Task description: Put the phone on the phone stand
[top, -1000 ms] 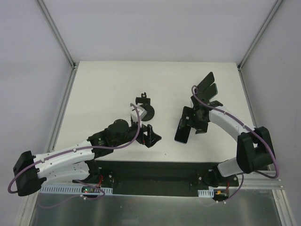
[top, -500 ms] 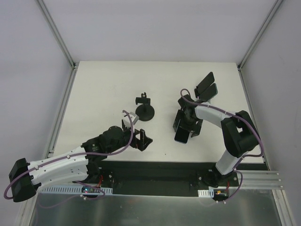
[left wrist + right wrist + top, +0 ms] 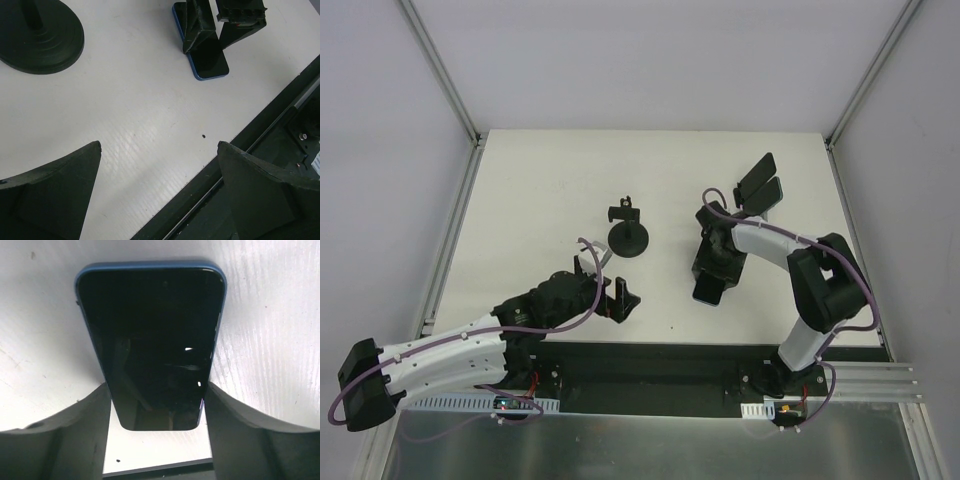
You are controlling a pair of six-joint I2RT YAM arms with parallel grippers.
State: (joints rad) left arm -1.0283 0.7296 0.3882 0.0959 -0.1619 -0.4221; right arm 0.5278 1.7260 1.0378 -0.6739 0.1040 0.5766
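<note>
Phone [image 3: 707, 291] far half hidden under right hand [image 3: 713, 270].

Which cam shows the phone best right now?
Right wrist: the phone fills the frame, screen up, blue edge clear, jaws against both sides. Top external shows it small, half under the right gripper. Left wrist catches only its near end at the top edge.

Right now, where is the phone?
Top view: the phone lies flat on the table, right of the stand, between the right end effector's fingers.
</note>
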